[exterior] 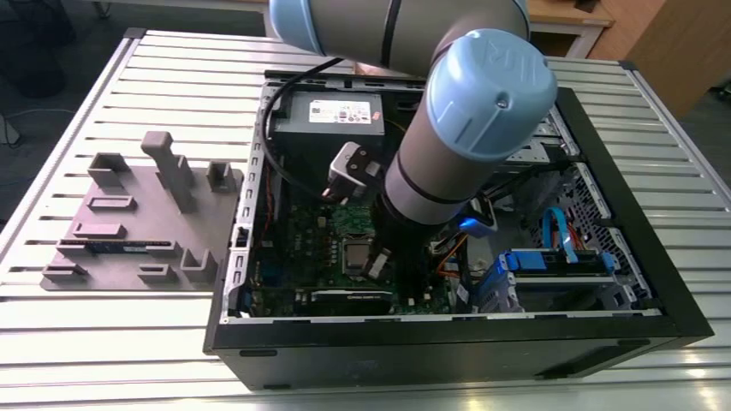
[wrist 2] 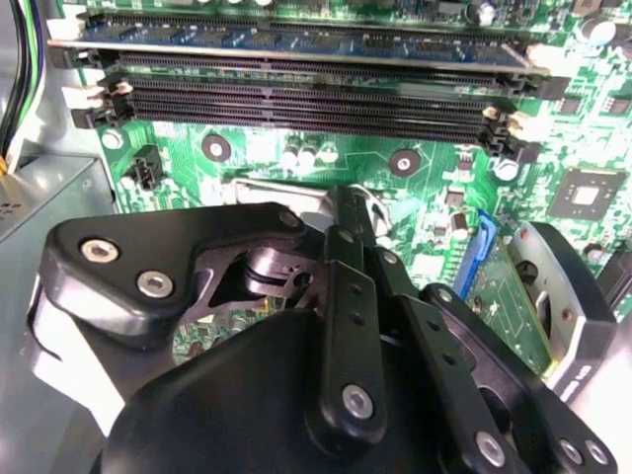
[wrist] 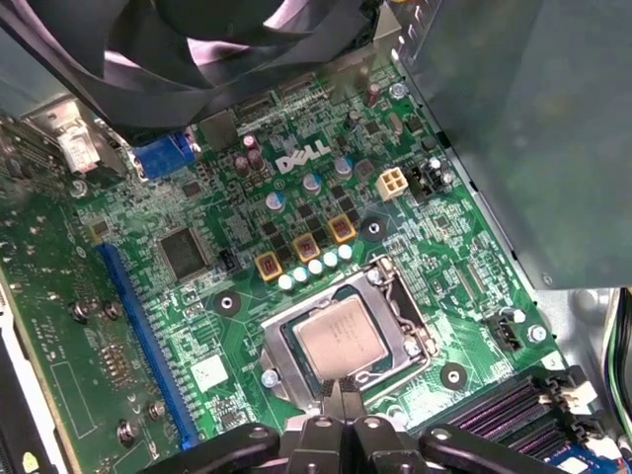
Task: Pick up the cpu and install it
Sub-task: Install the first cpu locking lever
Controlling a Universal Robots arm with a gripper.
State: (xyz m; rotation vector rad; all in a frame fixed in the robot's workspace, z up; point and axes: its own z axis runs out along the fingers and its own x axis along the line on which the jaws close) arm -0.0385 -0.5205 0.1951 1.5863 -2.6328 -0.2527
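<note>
The cpu (wrist: pixel 341 341) is a small silver square lying flat inside the metal-framed socket (wrist: pixel 279 346) of the green motherboard (wrist: pixel 197 326). In the first wrist view my gripper (wrist: pixel 342 393) hangs just over the cpu's near edge, its two thin fingertips pressed together with nothing between them. The second wrist view has the black finger linkages converging to the same shut tip (wrist 2: pixel 348 212) above the board. In the exterior view the cpu (exterior: pixel 354 255) sits in the socket inside the open computer case, and the gripper (exterior: pixel 381 264) reaches down beside it under the arm.
A grey power supply box (exterior: pixel 331 116) stands against the case's far wall. Black memory slots (wrist 2: pixel 296 99) run close to the socket. A black fan (wrist: pixel 217 49) overhangs the board. Blue cables and drive bays (exterior: pixel 560 257) fill the exterior view's right. A grey fixture plate (exterior: pixel 126 231) lies outside the case.
</note>
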